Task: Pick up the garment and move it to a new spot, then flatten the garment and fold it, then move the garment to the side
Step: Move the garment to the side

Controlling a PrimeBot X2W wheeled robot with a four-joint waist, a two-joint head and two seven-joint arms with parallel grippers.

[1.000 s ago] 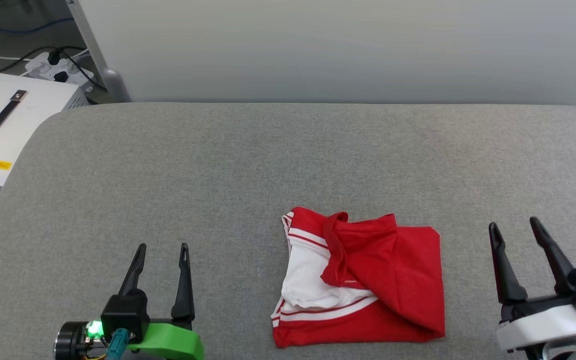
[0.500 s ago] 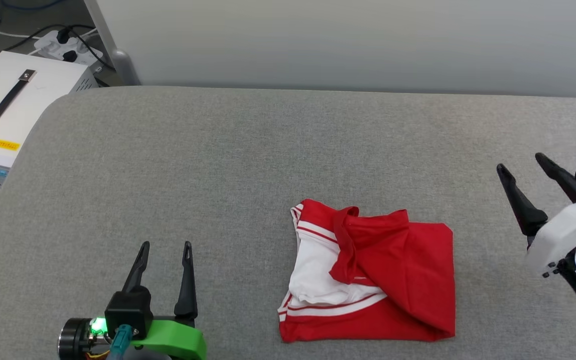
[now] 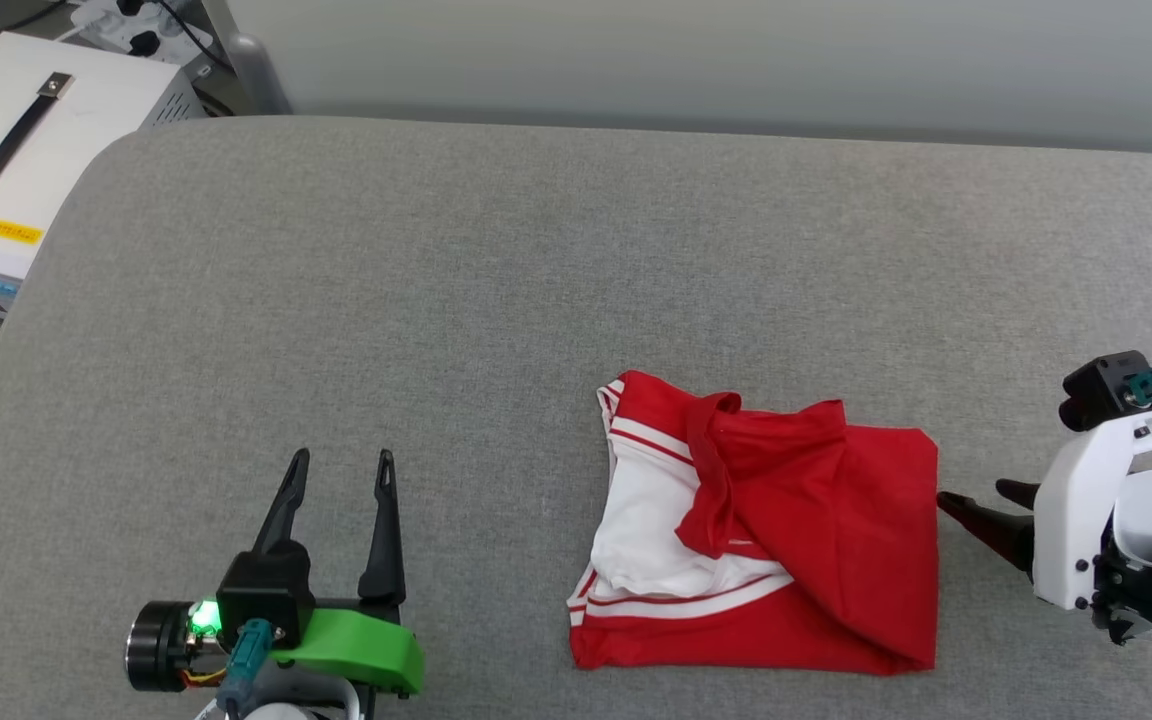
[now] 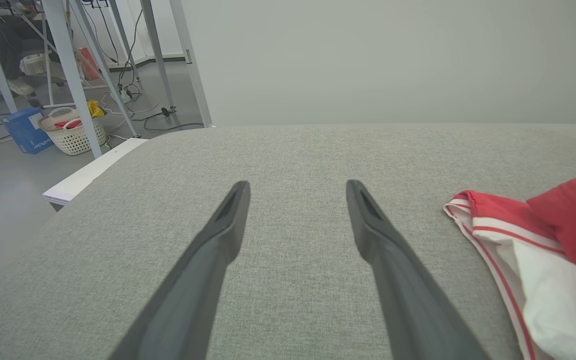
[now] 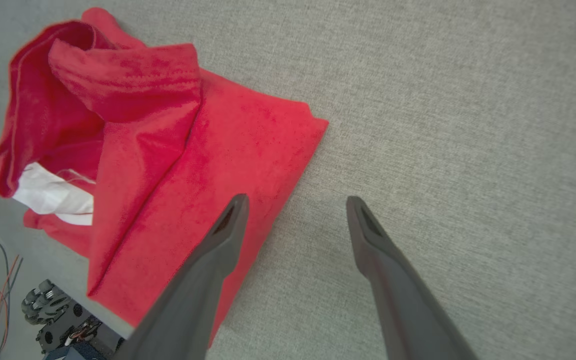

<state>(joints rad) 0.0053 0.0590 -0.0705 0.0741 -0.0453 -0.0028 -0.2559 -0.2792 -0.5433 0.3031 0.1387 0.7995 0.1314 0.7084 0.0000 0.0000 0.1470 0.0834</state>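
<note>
The garment [image 3: 766,540], red with a white sleeve and striped trim, lies loosely folded on the grey padded table [image 3: 496,280], near its front edge. My right gripper [image 3: 971,493] is turned sideways, with its open fingers pointing at the garment's right edge. In the right wrist view one finger of the right gripper [image 5: 295,198] hangs over the garment's red edge [image 5: 193,165] and the other over bare table. My left gripper [image 3: 343,458] stands open well to the left of the garment, with nothing in it. The left wrist view has the left gripper [image 4: 296,185] over bare table and the garment [image 4: 533,250] off to the right.
A white case with a black handle [image 3: 16,130] stands beyond the table's far left corner. A pale wall panel [image 3: 736,50] runs behind the table. On the floor to the left are a basket [image 4: 73,132], a blue box [image 4: 25,130] and metal frame legs [image 4: 68,65].
The head camera has tilted, shifting the whole picture. My right gripper has swung from pointing up to pointing sideways at the garment's right edge. The left gripper and the garment have stayed put.
</note>
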